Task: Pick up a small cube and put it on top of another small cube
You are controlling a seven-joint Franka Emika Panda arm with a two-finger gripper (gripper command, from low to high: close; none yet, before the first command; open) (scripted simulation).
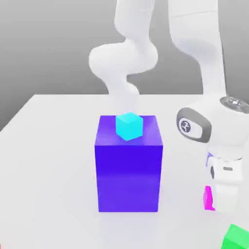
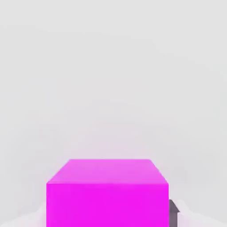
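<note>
In the exterior view we saw the gripper [image 1: 220, 202] low over the white bench [image 1: 48, 160], at that view's right, pinching the small cube [image 1: 208, 198]. A cyan cube [image 1: 129, 126] sat atop the big blue-purple block [image 1: 129, 165]; a green cube [image 1: 237, 237] lay near. In the hand view, we saw the small cube [image 2: 107, 195] close up, clamped, a dark fingertip [image 2: 173, 212] touching its side.

A white table [image 1: 48, 160] holds a big blue-purple block [image 1: 128, 170], standing upright near the middle. A cyan cube [image 1: 129, 126] sits on the block's top, near its middle. A green cube [image 1: 237, 237] rests at the exterior view's lower right corner.
</note>
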